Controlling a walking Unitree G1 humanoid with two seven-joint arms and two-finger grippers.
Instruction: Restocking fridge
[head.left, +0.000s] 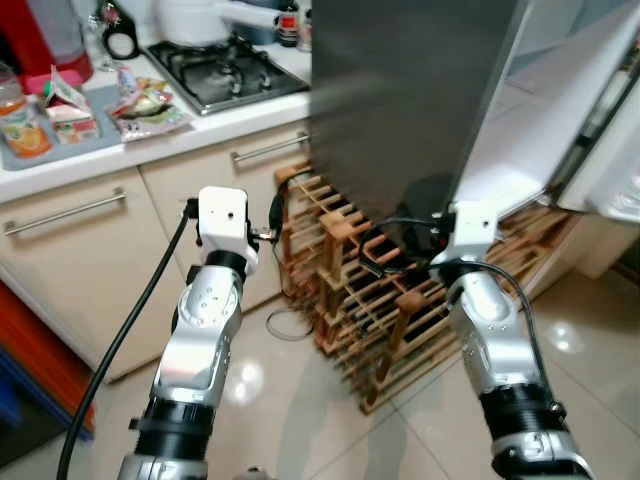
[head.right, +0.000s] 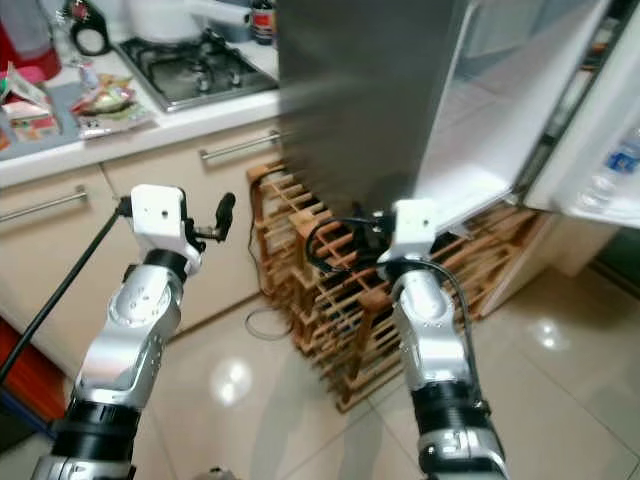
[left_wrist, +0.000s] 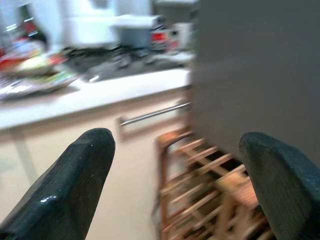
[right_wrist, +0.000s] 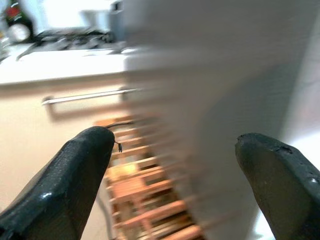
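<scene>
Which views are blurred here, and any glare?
Both wrist views are motion-smeared: the wooden rack and counter streak, while the black fingers stay sharp. The eye views are mostly crisp, soft on the fridge door. Ceiling lights glare off the floor tiles.

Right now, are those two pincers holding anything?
Left pincer: open, holding nothing.
Right pincer: open, holding nothing.
</scene>
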